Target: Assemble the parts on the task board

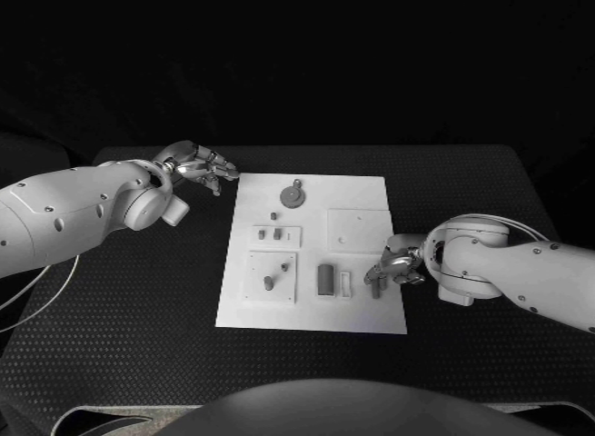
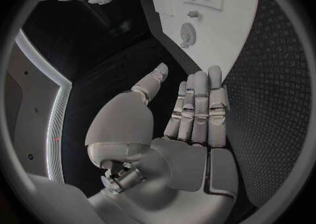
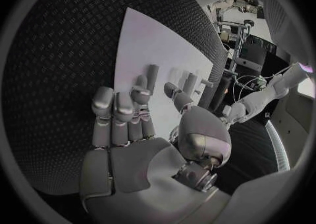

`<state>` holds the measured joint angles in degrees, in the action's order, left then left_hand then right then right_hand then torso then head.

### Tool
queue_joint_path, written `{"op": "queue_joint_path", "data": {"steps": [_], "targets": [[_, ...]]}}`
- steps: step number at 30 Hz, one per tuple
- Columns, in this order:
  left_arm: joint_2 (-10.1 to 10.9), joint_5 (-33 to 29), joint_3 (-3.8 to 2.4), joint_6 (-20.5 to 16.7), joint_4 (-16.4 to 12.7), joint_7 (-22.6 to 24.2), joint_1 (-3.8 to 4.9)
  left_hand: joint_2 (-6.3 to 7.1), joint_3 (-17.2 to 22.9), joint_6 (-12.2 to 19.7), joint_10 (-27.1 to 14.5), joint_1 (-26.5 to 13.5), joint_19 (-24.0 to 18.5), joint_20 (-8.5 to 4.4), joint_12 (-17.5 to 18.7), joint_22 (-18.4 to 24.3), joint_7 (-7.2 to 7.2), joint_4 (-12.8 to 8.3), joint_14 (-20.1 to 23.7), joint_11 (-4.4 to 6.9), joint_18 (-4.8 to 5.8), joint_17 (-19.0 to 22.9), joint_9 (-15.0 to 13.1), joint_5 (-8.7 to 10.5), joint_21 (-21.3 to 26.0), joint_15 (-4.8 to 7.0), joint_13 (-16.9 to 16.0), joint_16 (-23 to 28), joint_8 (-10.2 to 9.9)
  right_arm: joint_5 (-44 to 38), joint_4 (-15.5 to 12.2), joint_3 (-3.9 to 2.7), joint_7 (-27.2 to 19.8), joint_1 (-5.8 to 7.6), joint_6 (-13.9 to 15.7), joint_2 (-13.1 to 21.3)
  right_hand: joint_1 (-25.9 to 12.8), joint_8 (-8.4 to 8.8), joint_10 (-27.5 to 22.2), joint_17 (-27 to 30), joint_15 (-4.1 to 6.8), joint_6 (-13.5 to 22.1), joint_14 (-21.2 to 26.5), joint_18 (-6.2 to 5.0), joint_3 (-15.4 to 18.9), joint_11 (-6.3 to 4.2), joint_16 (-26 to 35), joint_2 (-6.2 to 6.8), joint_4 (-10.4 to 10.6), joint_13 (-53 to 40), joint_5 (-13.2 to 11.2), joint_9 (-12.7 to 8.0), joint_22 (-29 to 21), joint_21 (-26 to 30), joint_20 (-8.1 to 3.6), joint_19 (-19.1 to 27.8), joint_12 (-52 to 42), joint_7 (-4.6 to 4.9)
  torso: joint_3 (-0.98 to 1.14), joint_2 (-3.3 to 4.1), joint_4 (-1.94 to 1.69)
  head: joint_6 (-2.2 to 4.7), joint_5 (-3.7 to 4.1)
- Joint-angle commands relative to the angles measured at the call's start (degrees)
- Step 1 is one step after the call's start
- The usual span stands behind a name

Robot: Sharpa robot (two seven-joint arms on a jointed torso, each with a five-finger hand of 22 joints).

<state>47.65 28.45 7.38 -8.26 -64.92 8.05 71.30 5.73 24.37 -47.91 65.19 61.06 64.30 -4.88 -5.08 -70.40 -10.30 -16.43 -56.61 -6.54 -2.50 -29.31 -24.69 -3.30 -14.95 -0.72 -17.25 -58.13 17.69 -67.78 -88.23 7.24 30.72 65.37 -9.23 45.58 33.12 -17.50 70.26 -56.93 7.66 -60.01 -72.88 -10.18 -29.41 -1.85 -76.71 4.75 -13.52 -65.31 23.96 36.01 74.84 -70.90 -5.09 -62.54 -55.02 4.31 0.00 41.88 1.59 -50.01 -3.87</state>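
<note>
Parts sit on the white task board in the middle of the black table. Near the far end lies a round part with a small tab. Closer in are two small pegs side by side, a tall dark block, and a little piece on a square plate.

The right hand is at the near right edge of the board, low over it. Its fingers reach toward a thin dark peg. It looks like the hand is still open around that peg, but the fingers hide too much for me to be sure.

The left hand waits off the far left corner of the board. Its fingers are straight and close together, and it holds nothing.

So I think the step now is picking up the thin peg. Next, the hand needs a firm hold, then a straight lift, and then it must line the peg up over its hole.
</note>
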Motion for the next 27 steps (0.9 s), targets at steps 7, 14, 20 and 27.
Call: {"op": "queue_joint_path", "data": {"steps": [7, 14, 20, 27], "targets": [[-0.01, 0.07, -0.03, 0.69, -0.1, 0.2, 0.04, 0.12, 0.16, -0.19, 0.29, -0.53, 0.23, -0.38, -0.06, -0.08, -0.33, 0.09, 0.19, -0.01, -1.67, -0.08, 0.1, 0.33, 0.39, 0.34, -0.09, 0.02, 0.34, -4.32, 0.68, 0.51, 1.03, -0.79, -2.15, -0.82, 1.09, -0.05, 0.34, -0.13, 0.37, -0.27, -0.44, -4.82, -0.5, -0.34, -0.04, -0.35, -0.45, 0.1, 0.18, 0.15, 0.2, -0.45, -0.26, -0.33, -0.49, -0.14, 0.05, 0.0, 0.04, 0.01, -0.02], [-0.05, 0.08, -0.03, 0.75, -0.13, 0.21, 0.04, 0.1, 0.17, -0.19, 0.28, -0.52, 0.23, -0.38, -0.05, -0.09, -0.33, 0.07, 0.19, 0.0, -1.67, -0.09, 0.1, 0.33, 0.4, 0.35, -0.1, 0.02, 0.34, -8.51, 1.5, 0.68, 1.47, -1.49, -2.67, -1.91, 5.57, -0.15, 0.58, -0.15, 0.35, -0.43, -0.62, -4.82, -0.81, -0.37, -0.01, -1.8, -3.07, 0.21, 0.13, 0.5, 0.37, -0.74, -0.35, -0.42, -0.66, -0.15, 0.03, 0.0, 0.05, 0.01, 0.1], [0.01, 0.1, -0.03, 0.75, -0.15, 0.17, 0.04, 0.09, 0.19, -0.2, 0.29, -0.51, 0.23, -0.39, -0.05, -0.1, -0.32, 0.06, 0.2, 0.0, -1.68, -0.09, 0.11, 0.33, 0.41, 0.35, -0.12, 0.02, 0.35, -11.01, 2.18, 0.81, 1.62, -2.44, -2.76, -2.55, 6.68, -0.25, 0.72, -0.14, 0.34, -0.63, -0.71, -4.82, -0.54, -0.39, 0.0, -2.16, -3.1, 0.23, 0.13, 0.63, 0.39, -0.79, -0.29, -0.42, -0.75, -0.2, 0.02, 0.01, -0.01, 0.01, 0.07], [0.18, 0.13, -0.03, 0.81, -0.23, 0.12, 0.04, 0.09, 0.19, -0.2, 0.29, -0.51, 0.23, -0.39, -0.05, -0.11, -0.32, 0.05, 0.2, 0.0, -1.68, -0.1, 0.11, 0.34, 0.42, 0.35, -0.13, 0.02, 0.36, -11.66, 2.53, 0.87, 1.8, -2.85, -3.03, -2.96, 7.22, -0.26, 0.76, -0.12, 0.34, -0.7, -0.73, -4.82, -0.38, -0.4, 0.05, -2.36, -3.1, 0.27, 0.14, 0.68, 0.4, -0.79, -0.24, -0.38, -0.75, -0.22, -0.03, -0.01, 0.01, 0.01, 0.1]]}}
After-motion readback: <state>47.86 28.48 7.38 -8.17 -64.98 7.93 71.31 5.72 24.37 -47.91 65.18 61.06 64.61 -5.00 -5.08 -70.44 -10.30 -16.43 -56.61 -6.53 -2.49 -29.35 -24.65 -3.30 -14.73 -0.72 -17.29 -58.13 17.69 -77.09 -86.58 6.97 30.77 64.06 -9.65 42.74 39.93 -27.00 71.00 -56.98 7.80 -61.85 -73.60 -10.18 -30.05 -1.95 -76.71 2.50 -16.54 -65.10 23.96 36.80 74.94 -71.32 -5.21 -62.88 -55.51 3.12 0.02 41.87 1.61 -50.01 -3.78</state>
